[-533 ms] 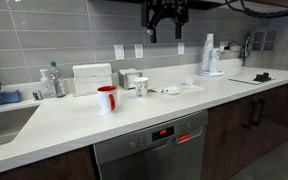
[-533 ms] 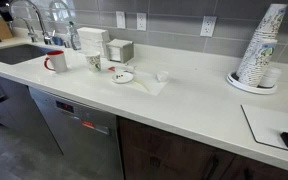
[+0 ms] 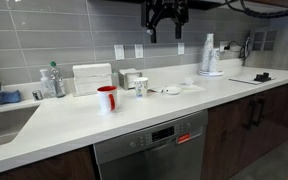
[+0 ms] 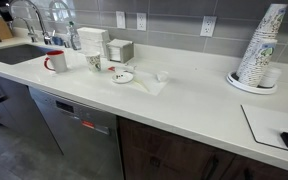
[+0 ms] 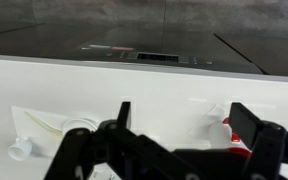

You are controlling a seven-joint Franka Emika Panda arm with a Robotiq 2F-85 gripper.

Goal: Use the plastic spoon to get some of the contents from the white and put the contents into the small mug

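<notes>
The small mug [image 3: 141, 87] stood on the counter [image 3: 104, 125] between the red mug [image 3: 107, 98] and the white dish [image 3: 171, 91] (the spoon itself too small to make out), while the gripper [image 3: 166, 28] hung high above, jaws apart and empty, so a slow descent toward the dish seemed wisest.

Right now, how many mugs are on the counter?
2. The red mug stands nearest the sink; the small mug stands further along the counter. Another could hide behind the white box.
</notes>
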